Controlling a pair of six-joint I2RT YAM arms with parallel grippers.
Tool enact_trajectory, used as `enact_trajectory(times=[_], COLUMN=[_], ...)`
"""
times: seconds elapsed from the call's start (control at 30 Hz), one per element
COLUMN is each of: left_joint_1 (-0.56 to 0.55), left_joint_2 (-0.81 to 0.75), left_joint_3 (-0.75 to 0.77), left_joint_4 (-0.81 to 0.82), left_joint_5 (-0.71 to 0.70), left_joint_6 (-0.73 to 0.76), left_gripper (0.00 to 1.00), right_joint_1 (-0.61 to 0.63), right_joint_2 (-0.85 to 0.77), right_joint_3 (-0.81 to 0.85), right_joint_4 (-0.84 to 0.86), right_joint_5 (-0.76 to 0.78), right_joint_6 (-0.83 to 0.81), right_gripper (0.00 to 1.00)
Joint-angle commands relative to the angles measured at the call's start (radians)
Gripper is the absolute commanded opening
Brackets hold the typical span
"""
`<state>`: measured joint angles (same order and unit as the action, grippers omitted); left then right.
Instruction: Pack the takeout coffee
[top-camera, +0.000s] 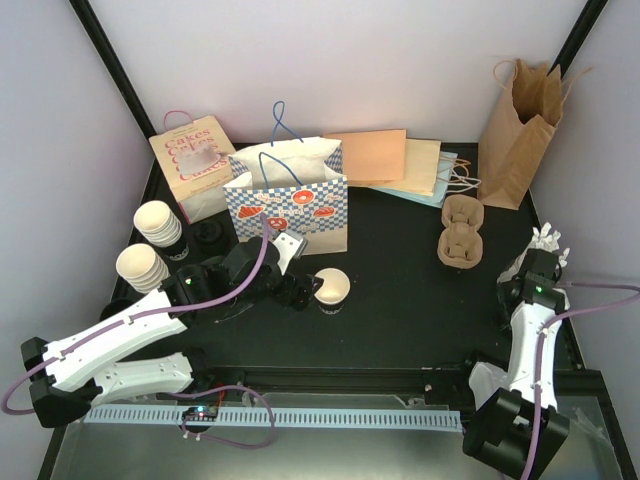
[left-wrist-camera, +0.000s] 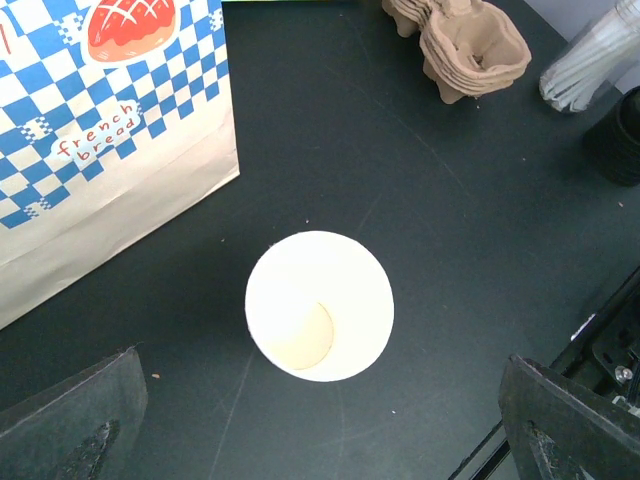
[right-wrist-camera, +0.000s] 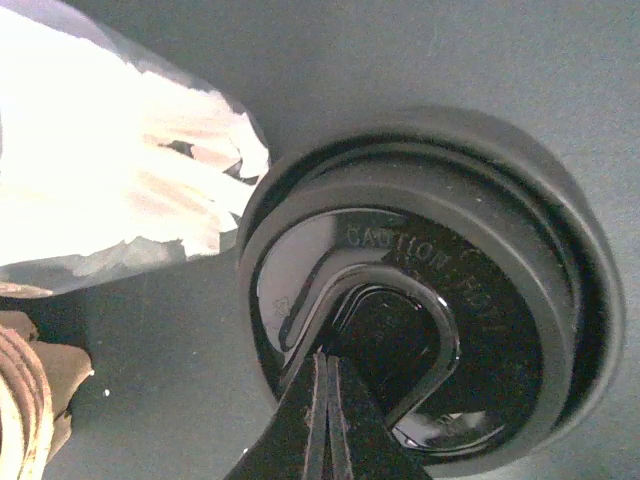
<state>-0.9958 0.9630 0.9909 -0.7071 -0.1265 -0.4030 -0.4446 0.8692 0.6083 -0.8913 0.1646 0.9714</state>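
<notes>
Black tabletop (top-camera: 400, 300), plain white walls all round, a bunch of bags lined up at the back.

The left pincer (top-camera: 303, 292) has its jaws spread wide and isn't holding anything. Its two dark fingers (left-wrist-camera: 75, 425) sit in the bottom corners of the wrist view. One paper cup (left-wrist-camera: 319, 306) stands upright and empty, mouth up, right ahead of that pincer. It's lined up with the gap between the fingers but clear of both.

Ahead and to that pincer's left is the blue-checked bag (left-wrist-camera: 100, 130) with "french bread" printed on it, near the cup but not touching. Further ahead and off to the right sits a stack of brown pulp cup carriers (left-wrist-camera: 470, 40), well apart from the cup. Beside the left arm, behind the pincer, are two cup stacks (top-camera: 158, 222).

The right pincer (right-wrist-camera: 325, 380) is on the other side of the table, jaws pressed together with nothing between them. Right under its tips lies a round black lid (right-wrist-camera: 500, 300), the top one of a stack, with "CAUTION HOT" moulded on top. The tips hang over the lid's sunken middle; can't tell if they actually touch. Up and left of this pincer is a clear packet of white sticks (right-wrist-camera: 110, 170), its edge just beside the lid.
</notes>
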Motion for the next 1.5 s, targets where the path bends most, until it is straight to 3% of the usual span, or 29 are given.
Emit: enact_trajectory(times=[0.0,0.9,1.47], left_joint_1=[0.005,0.006,0.006], left_joint_2=[-0.01,-0.059,-0.066], left_joint_3=[0.006,0.004,0.025], left_joint_4=[-0.003,-0.037,-0.049], left_joint_5=[0.004,-0.006,-0.015], left_joint_6=[-0.007,-0.04,-0.035], left_gripper=[0.99,0.99,0.99], right_joint_1=[-0.003,-0.003,-0.005], right_joint_2=[-0.003,-0.093,-0.087], right_joint_3=[-0.039,0.116,0.159], right_joint_4=[-0.017,-0.124,-0.097], right_joint_5=[-0.108,0.116,0.194], right_joint_6=[0.019,-0.002,-0.041], right_gripper=[0.01,0.01,0.01])
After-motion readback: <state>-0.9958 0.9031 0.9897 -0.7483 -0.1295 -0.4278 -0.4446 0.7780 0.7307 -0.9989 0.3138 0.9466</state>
